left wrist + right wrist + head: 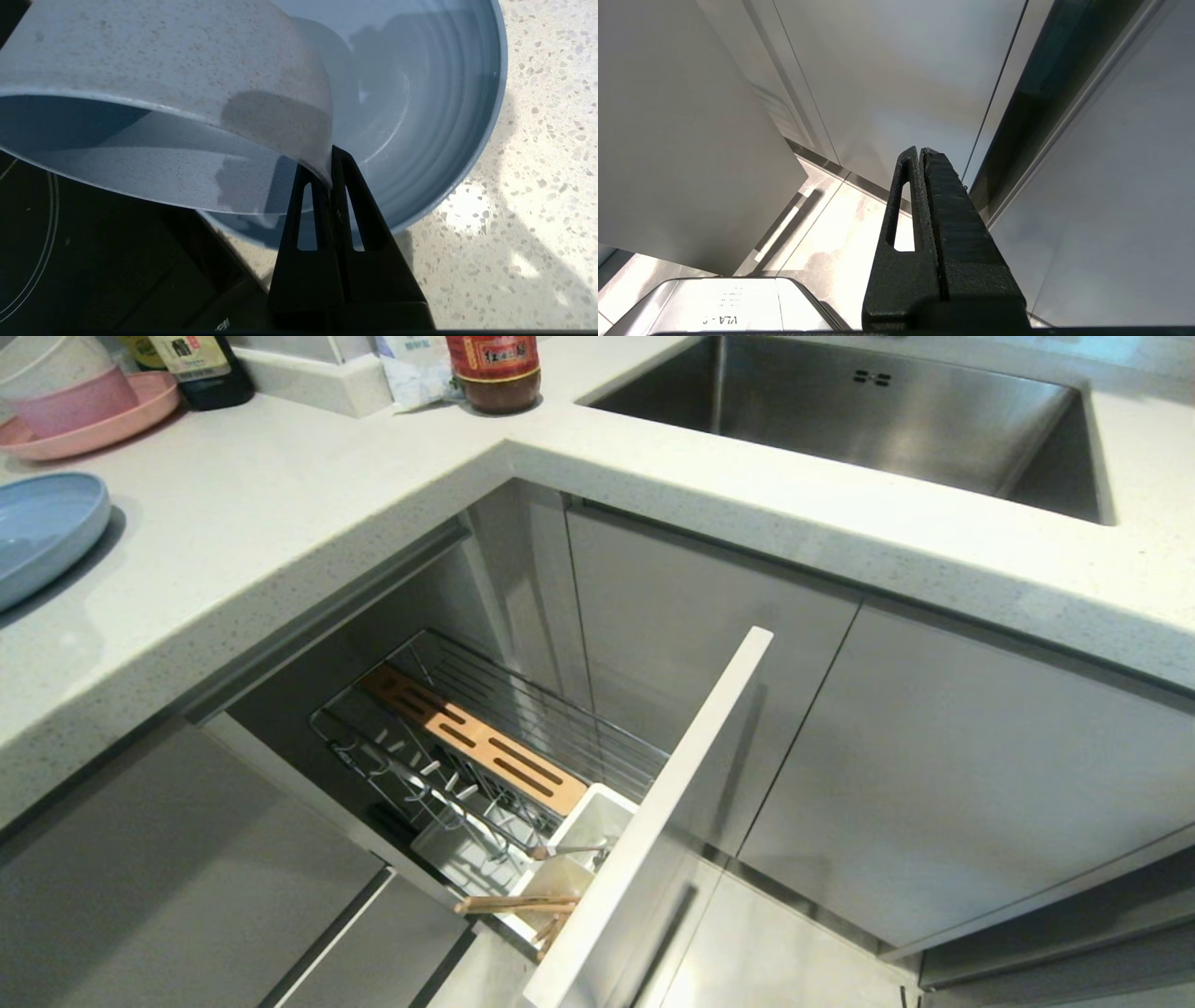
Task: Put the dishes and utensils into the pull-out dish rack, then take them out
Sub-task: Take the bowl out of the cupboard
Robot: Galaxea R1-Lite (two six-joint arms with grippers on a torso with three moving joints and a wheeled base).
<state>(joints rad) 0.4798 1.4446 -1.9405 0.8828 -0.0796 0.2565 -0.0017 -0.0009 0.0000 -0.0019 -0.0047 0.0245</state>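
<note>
Pulled-out rack (523,728) under the counter (280,513) — chopsticks (515,903) and spoon (571,848) in its cup (597,821). Plate (42,532) up on the counter. Left gripper (331,175) clamped tight on bowl (154,102) rim just above plate — right gripper (920,156) pinched closed on nothing by the cabinets.

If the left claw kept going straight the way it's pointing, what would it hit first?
Probably the light blue oval plastic plate on the counter; the left claw, clamped on the round blue-grey plastic bowl, points into it, though depth is unclear.
</note>
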